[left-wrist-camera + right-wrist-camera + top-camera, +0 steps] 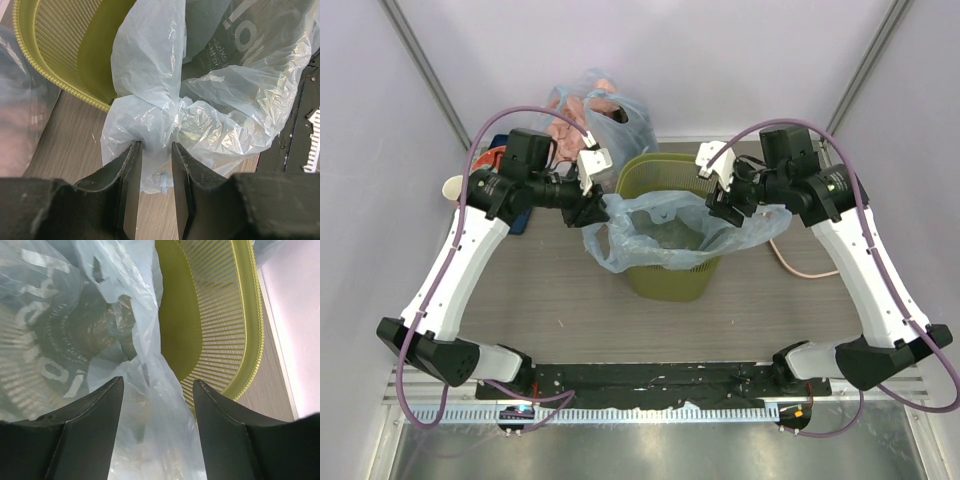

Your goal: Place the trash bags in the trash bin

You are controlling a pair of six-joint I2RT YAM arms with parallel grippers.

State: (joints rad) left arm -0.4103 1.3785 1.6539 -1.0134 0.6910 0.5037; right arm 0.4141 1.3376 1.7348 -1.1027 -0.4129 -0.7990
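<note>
The light-blue trash bag (pixel 660 232) lies spread over the mouth of the olive-green trash bin (pixel 670 282) and sags into it. One end hangs outside the bin's left rim. My left gripper (pixel 592 210) is at that left rim. In the left wrist view its jaws (pixel 155 145) stand part open around a bunched fold of the bag (pixel 225 115) beside the bin (pixel 60 45). My right gripper (pixel 723 205) is over the bin's right rim. In the right wrist view it (pixel 158 382) stands wide open with bag film (pixel 60 315) lying loose between the fingers, above the bin's wall (pixel 220 315).
A knotted blue bag with pink lumps (pixel 585 105) sits behind the bin at the back wall, and it also shows in the left wrist view (pixel 20 115). Small objects (pixel 495 158) lie at the far left. A pink cable (pixel 800 265) runs right of the bin. Walls close in on both sides.
</note>
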